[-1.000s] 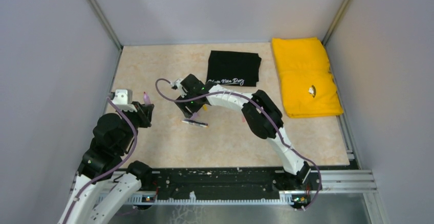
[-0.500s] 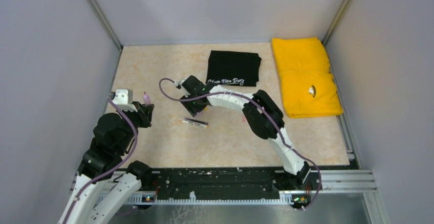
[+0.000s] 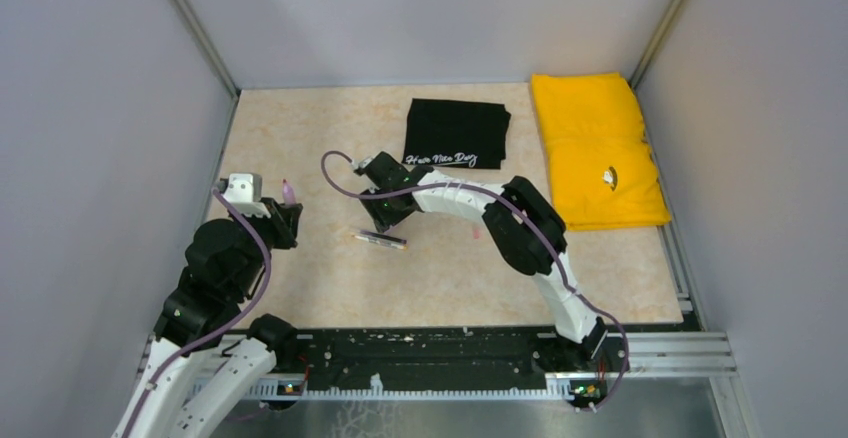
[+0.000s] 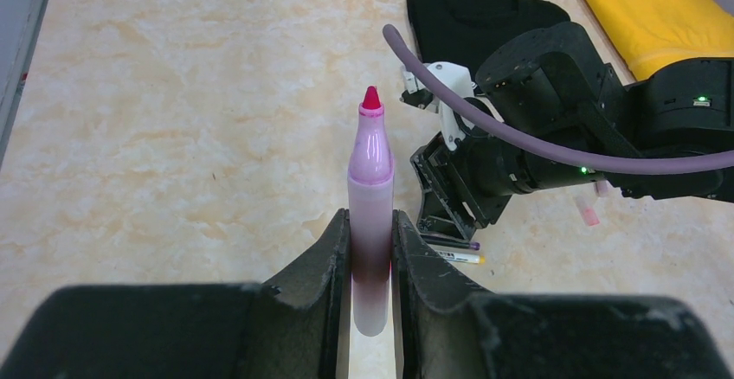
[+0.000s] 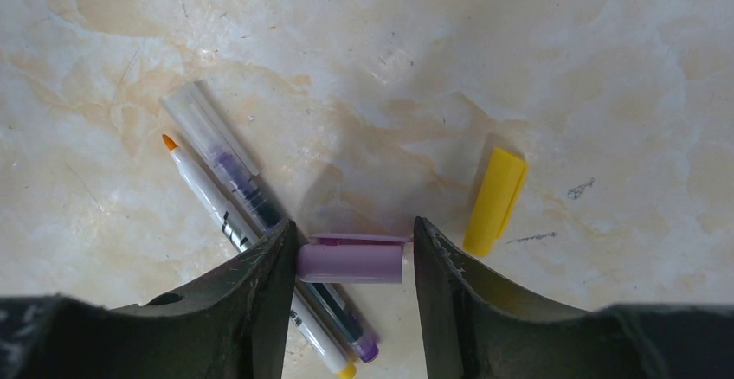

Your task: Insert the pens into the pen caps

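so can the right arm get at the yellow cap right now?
Reach looks fine: the yellow cap lies uncovered on the table right beside the right fingers. But they are shut on the purple cap, so probably no grasp until that goes.

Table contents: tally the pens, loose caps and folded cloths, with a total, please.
Pens: 3 (pink pen, white pen, purple pen)
Caps: 3 (purple cap, yellow cap, pink cap)
Folded cloths: 2 (black cloth, yellow cloth)
Total: 8
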Available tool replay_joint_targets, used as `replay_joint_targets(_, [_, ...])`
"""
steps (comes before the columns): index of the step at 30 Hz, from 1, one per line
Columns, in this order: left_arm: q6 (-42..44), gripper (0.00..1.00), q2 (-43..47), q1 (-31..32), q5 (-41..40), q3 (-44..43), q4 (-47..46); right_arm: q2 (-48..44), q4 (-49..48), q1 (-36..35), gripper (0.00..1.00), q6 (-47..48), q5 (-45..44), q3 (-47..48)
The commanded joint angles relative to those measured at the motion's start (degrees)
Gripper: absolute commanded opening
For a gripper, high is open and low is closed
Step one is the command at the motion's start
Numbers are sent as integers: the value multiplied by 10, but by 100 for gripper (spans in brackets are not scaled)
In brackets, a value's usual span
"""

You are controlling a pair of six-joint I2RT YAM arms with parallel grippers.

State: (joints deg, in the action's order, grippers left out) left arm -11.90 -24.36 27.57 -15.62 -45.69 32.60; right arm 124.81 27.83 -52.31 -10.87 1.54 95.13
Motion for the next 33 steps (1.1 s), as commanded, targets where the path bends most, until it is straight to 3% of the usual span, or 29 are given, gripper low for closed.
replay_joint_targets(1, [9, 0, 0, 0, 1, 3, -4, -47, -29, 1, 37, -22, 11, -5])
replay_joint_targets(7, [9, 0, 1, 1, 1, 3, -4, -102, -50, 2, 36, -38, -12, -46])
replay_joint_targets(17, [11, 0, -1, 1, 8, 3, -7, -272, -123, 27, 37, -115, -145, -270])
replay_joint_targets(28, [13, 0, -3, 1, 14, 3, -9, -258, -151, 31, 42, -164, -160, -346])
replay_joint_targets(33, [13, 0, -4, 1, 15, 3, -9, -252, -149, 31, 58, -159, -145, -344])
